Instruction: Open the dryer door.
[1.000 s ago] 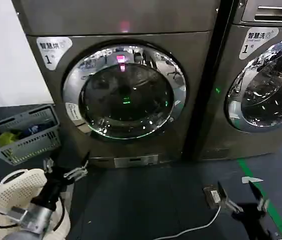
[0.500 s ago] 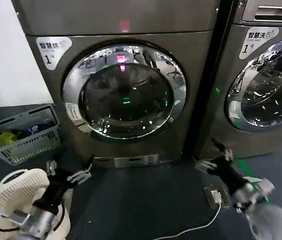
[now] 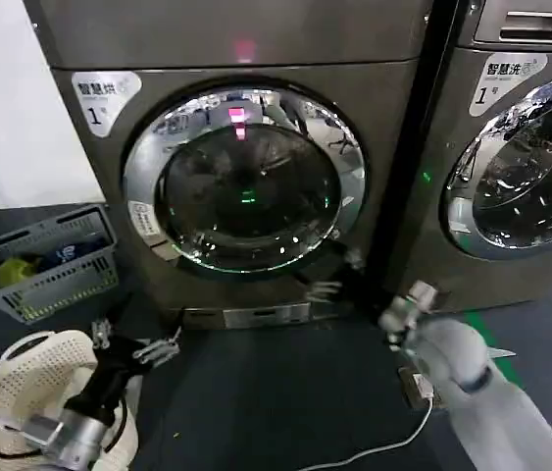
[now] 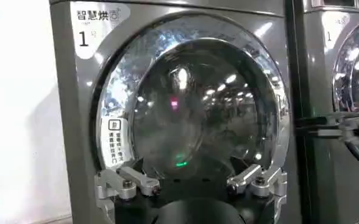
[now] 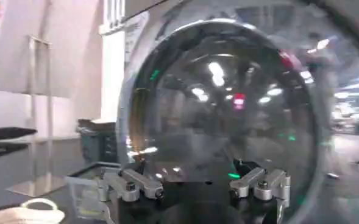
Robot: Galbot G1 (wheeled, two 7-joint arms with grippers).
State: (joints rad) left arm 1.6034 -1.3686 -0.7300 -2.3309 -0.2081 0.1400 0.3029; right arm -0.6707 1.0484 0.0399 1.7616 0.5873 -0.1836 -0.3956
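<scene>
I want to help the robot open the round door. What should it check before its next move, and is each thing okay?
1. Dryer door shut, ready to pull: ok.
2. Right gripper near the door's lower right rim: ok.
3. Right jaws open: ok.
4. Right jaws touching the chrome ring: cannot tell.
5. Left gripper low by the white hamper, clear of the door: ok.
6. Grey basket outside the door's swing: cannot tell.

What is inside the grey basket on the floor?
The grey basket beside the dryer holds something yellow-green and something blue, seen over its rim. What they are, and anything lying lower behind the slatted walls, cannot be made out.
</scene>
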